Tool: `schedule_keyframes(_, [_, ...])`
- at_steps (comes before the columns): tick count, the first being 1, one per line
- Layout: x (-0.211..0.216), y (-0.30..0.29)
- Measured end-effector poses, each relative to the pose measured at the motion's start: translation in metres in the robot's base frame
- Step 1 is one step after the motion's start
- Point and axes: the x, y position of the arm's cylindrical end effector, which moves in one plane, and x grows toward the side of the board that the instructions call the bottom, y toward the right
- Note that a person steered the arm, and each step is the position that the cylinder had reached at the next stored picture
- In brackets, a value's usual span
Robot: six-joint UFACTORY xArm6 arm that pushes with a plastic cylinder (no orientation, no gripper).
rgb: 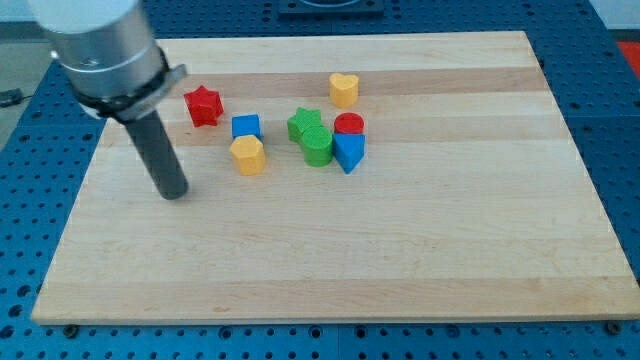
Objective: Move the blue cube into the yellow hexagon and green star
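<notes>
The blue cube point(246, 126) sits left of the board's middle, touching the yellow hexagon point(247, 154) just below it. The green star point(304, 124) lies to the cube's right, with a small gap between them. My tip point(174, 192) rests on the board to the lower left of the yellow hexagon, well apart from every block.
A red star point(203, 105) lies upper left of the blue cube. A green cylinder point(318, 147), a red cylinder point(349, 125) and a blue triangle point(349, 153) cluster right of the green star. A yellow heart point(343, 89) sits above them. The wooden board point(450, 230) lies on a blue perforated table.
</notes>
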Motion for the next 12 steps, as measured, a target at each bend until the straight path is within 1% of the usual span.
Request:
schedule_keyframes(1, [-0.012,0.021])
schedule_keyframes(2, [-0.014,0.081])
schedule_keyframes(3, [-0.028,0.128])
schedule_keyframes(4, [-0.029,0.127])
schedule_keyframes(5, [-0.021,0.068])
schedule_keyframes(6, [-0.041,0.031])
schedule_keyframes(7, [-0.07,0.046])
schedule_keyframes(8, [-0.076,0.082])
schedule_keyframes(9, [-0.077,0.082])
schedule_keyframes(10, [-0.08,0.028])
schedule_keyframes(11, [-0.082,-0.042])
schedule_keyframes(12, [-0.123,-0.088])
